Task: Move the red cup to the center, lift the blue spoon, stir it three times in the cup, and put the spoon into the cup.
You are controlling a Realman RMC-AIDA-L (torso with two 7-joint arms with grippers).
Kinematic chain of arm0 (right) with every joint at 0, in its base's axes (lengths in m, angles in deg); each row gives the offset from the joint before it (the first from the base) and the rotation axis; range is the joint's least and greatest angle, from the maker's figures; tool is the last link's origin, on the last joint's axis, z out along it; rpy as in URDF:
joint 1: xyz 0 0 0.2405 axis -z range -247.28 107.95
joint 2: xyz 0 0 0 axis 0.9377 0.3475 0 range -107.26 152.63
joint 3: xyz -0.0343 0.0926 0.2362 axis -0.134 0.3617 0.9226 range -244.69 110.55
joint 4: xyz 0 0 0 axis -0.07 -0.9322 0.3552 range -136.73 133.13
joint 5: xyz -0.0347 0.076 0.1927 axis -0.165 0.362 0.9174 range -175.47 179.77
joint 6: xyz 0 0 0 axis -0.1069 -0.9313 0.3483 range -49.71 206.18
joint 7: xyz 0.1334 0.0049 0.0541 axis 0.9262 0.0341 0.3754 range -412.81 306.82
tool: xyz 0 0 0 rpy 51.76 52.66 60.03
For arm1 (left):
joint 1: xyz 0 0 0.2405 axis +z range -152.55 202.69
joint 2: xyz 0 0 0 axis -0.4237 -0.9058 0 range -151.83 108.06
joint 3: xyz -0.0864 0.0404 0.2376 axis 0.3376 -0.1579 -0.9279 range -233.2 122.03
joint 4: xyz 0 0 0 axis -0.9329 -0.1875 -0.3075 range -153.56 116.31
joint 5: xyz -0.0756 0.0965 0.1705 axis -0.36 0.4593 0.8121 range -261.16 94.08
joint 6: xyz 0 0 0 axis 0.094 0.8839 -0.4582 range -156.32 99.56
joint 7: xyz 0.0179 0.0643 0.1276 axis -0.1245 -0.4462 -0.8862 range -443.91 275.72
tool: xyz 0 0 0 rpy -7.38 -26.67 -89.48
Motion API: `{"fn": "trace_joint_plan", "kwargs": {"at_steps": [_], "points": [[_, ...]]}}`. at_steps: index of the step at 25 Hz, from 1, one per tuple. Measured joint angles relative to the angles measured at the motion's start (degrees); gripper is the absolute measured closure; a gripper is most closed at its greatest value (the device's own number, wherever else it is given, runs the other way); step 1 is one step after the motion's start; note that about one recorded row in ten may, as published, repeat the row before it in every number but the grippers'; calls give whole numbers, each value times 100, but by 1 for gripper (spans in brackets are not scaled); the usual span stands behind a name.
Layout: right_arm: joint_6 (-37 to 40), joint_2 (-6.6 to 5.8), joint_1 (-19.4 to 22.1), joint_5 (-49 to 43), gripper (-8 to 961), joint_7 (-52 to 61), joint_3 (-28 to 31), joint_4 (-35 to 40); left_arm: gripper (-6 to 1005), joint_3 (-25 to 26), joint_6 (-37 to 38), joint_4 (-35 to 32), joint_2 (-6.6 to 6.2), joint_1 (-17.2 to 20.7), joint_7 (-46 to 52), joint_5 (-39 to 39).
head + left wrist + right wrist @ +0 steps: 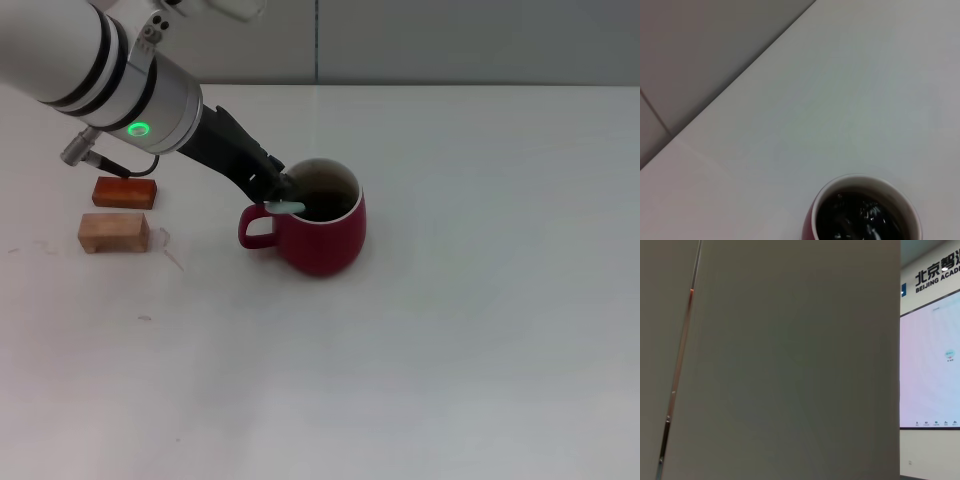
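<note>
On the white table (pixel 470 340), slightly to the nine o'clock side of its middle, we have the red cup (pixel 322 240) standing upright, its loop handle turned toward nine o'clock and its dark inside open to view. From ten o'clock our left arm (pixel 110 75) slants down to it, and the left gripper (pixel 277 187) sits right at the cup's rim on the handle side. Its dark fingers look pinched together on the pale blue handle of the blue spoon (pixel 287 206), which pokes out over the rim; we cannot see the spoon's metal end, so we judge that it dips inside the cup. We take this as the stirring step, or the moment just ahead of letting go.

To do it well, we keep the spoon tip low in the cup and circle it gently inside the wall, so the rim is not nudged and the cup does not slide or tip toward three o'clock. We hold the wrist steady over the opening, as the left wrist view shows only part of the cup.

Near nine o'clock lie two wooden blocks (pixel 114 231), well apart from the cup. Our right gripper does not appear in any view.
</note>
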Motion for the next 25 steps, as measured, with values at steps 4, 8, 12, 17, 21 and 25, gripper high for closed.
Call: {"fn": "trace_joint_plan", "kwargs": {"at_steps": [4,8,12,17,21,25], "points": [[0,0,0,0,275,0,1,0,784,118,19,-62,1,15,-4,-33],[0,0,-1,0,274,0,1,0,773,488,27,-201,1,67,-48,-161],[1,-1,0,22,274,0,30,0,767,1413,-64,-288,-4,279,-533,-1046],[37,-1,16,52,275,32,92,1,760,2817,-584,211,-6,704,-1725,-3105],[78,-1,17,56,274,44,145,-11,755,3856,-1075,1616,-13,961,-3326,-5365],[86,-9,-11,64,274,46,252,-23,749,4767,-1067,3235,-11,1012,-5297,-7238]]}}
